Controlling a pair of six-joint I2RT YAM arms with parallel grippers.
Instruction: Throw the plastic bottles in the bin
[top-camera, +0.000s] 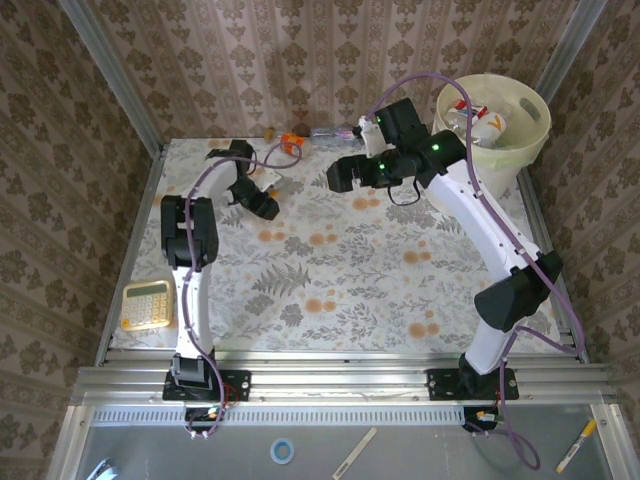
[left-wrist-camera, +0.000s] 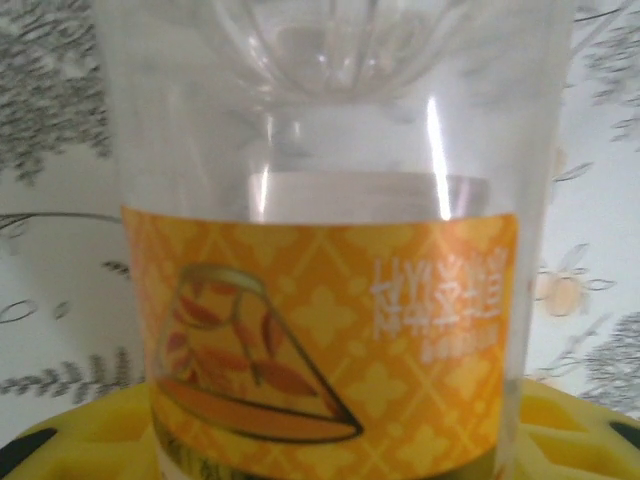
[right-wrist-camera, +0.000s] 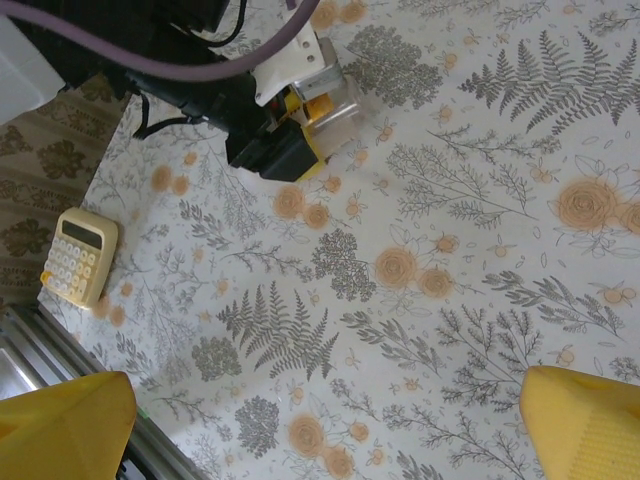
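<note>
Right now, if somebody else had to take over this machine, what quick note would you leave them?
Left tool: a clear bottle with an orange label sits between its fingers; I can't tell if the grip is firm.
Right tool: open, empty, above the table.
Done: several bottles lie in the bin.
Left: that bottle, plus an orange bottle and a clear bottle at the table's far edge. The calculator is not part of the job.

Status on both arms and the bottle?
Left fingers around orange-label bottle, grip unconfirmed. Right fingers open, empty. Right arm sits between bottle and bin.
</note>
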